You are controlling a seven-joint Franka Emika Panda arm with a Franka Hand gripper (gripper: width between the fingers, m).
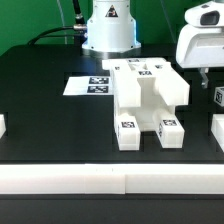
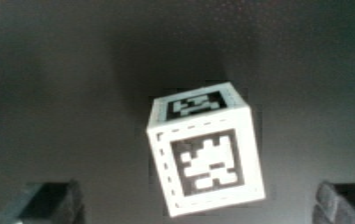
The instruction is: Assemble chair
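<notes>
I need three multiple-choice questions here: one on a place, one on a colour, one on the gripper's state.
1. The flat white marker board lies on which side of the matte white chunky plastic chair assembly?
A. the exterior view's left
B. the exterior view's right
C. on top
2. The table top is:
A. white
B. black
C. brown
3. The two-finger gripper is:
A. shut on a part
B. open
C. shut empty
1 A, it shows left of the assembly; 2 B, it is black; 3 B, the wrist view shows its fingers wide apart, clear of the tagged white block.
</notes>
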